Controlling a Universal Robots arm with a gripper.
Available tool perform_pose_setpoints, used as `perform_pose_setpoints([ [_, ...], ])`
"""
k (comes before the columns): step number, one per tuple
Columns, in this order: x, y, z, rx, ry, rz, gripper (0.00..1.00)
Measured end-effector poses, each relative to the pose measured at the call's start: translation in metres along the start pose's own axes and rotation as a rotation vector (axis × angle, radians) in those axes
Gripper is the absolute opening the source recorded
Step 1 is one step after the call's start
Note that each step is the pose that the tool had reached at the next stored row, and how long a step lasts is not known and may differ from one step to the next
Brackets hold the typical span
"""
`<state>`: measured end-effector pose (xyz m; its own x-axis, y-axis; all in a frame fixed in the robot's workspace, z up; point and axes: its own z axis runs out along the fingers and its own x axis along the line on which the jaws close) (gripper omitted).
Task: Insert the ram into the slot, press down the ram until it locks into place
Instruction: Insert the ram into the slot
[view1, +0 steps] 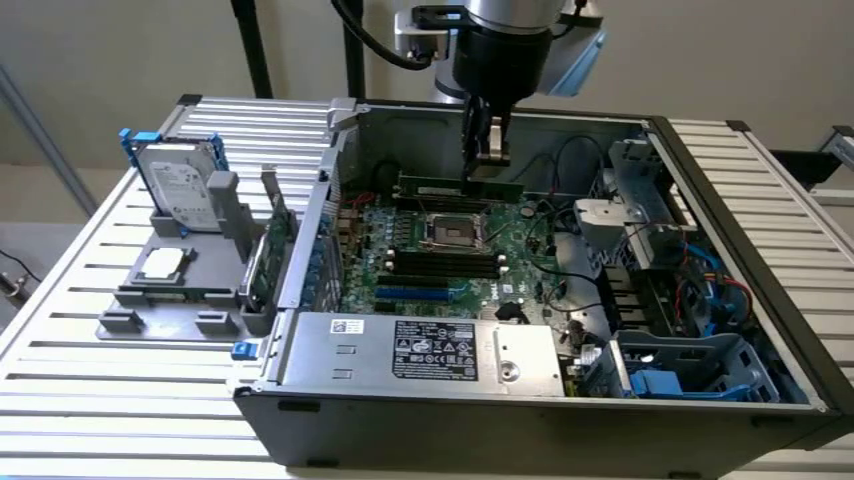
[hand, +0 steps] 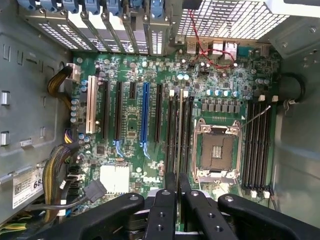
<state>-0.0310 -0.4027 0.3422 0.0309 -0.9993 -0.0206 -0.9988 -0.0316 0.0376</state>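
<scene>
My gripper (view1: 489, 165) reaches down into the open computer case and is shut on the ram (view1: 454, 187), a long dark-green stick held level above the motherboard. From the wrist, the black fingers (hand: 162, 215) pinch the ram (hand: 178, 186), which shows edge-on. Its edge runs parallel to a group of long black memory slots (hand: 179, 130) lying between the blue slot and the processor socket. The same slots (view1: 434, 262) sit on the board below the ram, with a gap between them. A second group of black slots (hand: 257, 145) lies beyond the socket.
The metal-framed processor socket (view1: 445, 228) lies beside the slots, the blue slot (view1: 420, 292) on their other side. A power supply (view1: 414, 345) fills the case front, a drive cage (view1: 654, 230) the exterior view's right. A hard drive (view1: 180, 195) and upright card (view1: 276, 235) stand outside.
</scene>
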Motion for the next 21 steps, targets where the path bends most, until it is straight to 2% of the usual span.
perform_pose_setpoints([
  [21, 0.001, -0.0026, 0.0381, -0.0002, 0.0004, -0.011, 0.14],
])
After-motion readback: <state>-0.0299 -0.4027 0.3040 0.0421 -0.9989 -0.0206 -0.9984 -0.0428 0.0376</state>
